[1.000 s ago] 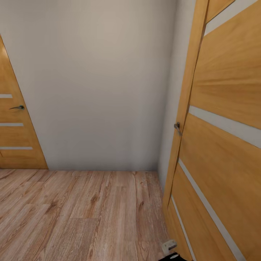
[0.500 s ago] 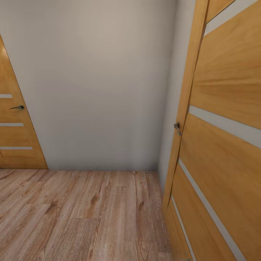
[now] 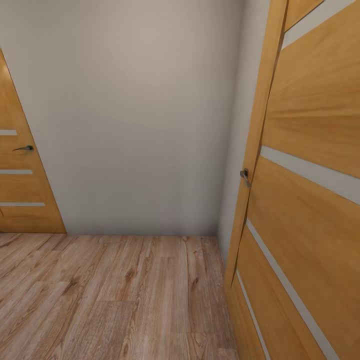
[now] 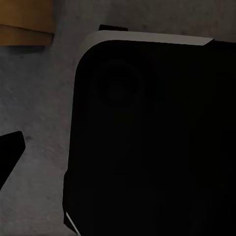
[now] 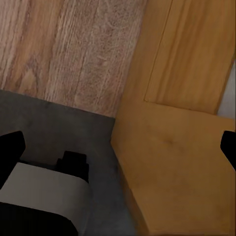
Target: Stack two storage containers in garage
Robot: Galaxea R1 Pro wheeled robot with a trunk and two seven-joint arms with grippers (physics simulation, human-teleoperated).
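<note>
Right wrist cam: 2 dark fingertips sitting at opposite edges, so right gripper looks spread wide, nothing pinched. Below it, dark grey concrete floor butting up against light wood planks, with an orange-brown door standing over the seam. Left wrist cam mostly black robot body over grey concrete, 1 fingertip visible, can't tell the left gripper's state. Head cam further out: plank floor, open door close on the right, plain wall, another door at far left. Can't tell where the containers are.
</note>
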